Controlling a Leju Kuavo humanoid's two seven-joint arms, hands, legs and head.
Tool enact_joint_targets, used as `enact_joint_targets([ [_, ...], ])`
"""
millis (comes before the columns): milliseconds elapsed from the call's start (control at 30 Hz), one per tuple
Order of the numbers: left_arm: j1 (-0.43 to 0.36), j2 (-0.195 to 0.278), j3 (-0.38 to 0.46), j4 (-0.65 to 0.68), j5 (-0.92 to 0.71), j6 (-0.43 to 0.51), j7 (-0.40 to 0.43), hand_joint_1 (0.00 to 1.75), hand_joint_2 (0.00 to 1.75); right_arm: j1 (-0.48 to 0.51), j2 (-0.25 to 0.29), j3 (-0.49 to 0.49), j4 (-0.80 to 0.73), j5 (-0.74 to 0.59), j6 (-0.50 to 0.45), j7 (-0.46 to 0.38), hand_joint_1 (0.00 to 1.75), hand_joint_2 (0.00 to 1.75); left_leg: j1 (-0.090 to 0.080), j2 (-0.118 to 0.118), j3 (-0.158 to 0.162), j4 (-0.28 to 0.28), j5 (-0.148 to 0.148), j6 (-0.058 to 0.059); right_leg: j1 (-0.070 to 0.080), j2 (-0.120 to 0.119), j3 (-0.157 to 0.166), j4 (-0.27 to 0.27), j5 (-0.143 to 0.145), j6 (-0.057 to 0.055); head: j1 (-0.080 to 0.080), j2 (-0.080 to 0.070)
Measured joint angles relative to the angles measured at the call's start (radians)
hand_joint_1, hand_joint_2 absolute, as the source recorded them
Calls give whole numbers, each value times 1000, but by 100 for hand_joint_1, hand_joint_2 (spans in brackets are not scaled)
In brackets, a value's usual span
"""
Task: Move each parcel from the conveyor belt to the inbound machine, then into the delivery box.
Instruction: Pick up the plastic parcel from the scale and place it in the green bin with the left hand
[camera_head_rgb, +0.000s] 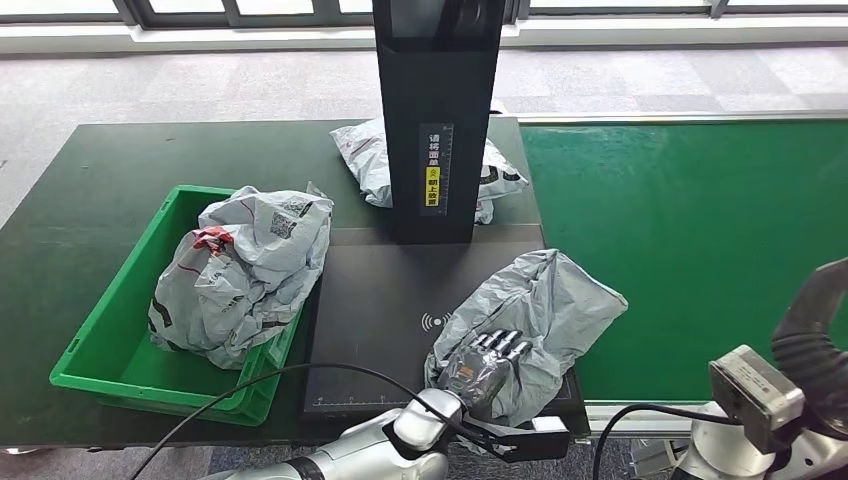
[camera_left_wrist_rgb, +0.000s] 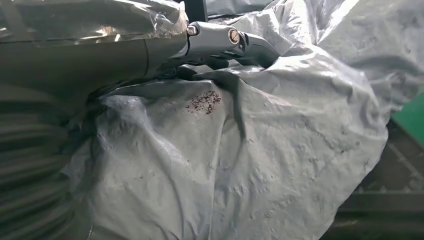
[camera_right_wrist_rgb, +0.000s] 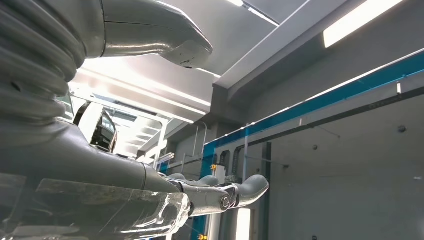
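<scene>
Your left hand (camera_head_rgb: 490, 362) gripped the grey parcel (camera_head_rgb: 540, 310) on the inbound machine (camera_head_rgb: 375, 330), presumably for scanning. Your right hand (camera_right_wrist_rgb: 220, 195) was raised aside with nothing in it, fingers apart.

The black column (camera_head_rgb: 437, 110) of the inbound machine carries a narrow vertical label (camera_head_rgb: 434, 165) — white Chinese characters above, a small yellow round sign midway, black characters on yellow below; a ruler-like scale runs down its edge, too small to read. The machine's black plate (camera_head_rgb: 375, 320) bears a white contactless-wave symbol (camera_head_rgb: 433, 322). Parcels in the green box (camera_head_rgb: 105, 345) show printed square codes (camera_head_rgb: 285, 224) — unreadable.
</scene>
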Motion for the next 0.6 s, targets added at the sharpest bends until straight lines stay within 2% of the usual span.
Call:
enact_joint_targets([
  [33, -1, 0, -8, 3, -4, -1, 5, 171, 175, 0, 0, 0, 1, 0, 0, 0, 0, 175, 0, 0, 0, 0, 0, 0, 0, 0, 0, 0, 0, 0, 0, 0],
  [67, -1, 0, -16, 6, -8, -3, 9, 175, 175, 0, 0, 0, 2, 0, 0, 0, 0, 175, 0, 0, 0, 0, 0, 0, 0, 0, 0, 0, 0, 0, 0, 0],
  [600, -8, -1, -53, 13, -32, -3, 21, 175, 175, -1, 0, 0, 12, -2, 0, 0, 0, 175, 0, 0, -8, -1, 1, 2, 0, 0, 1, -1, 3, -1, 0, 0],
])
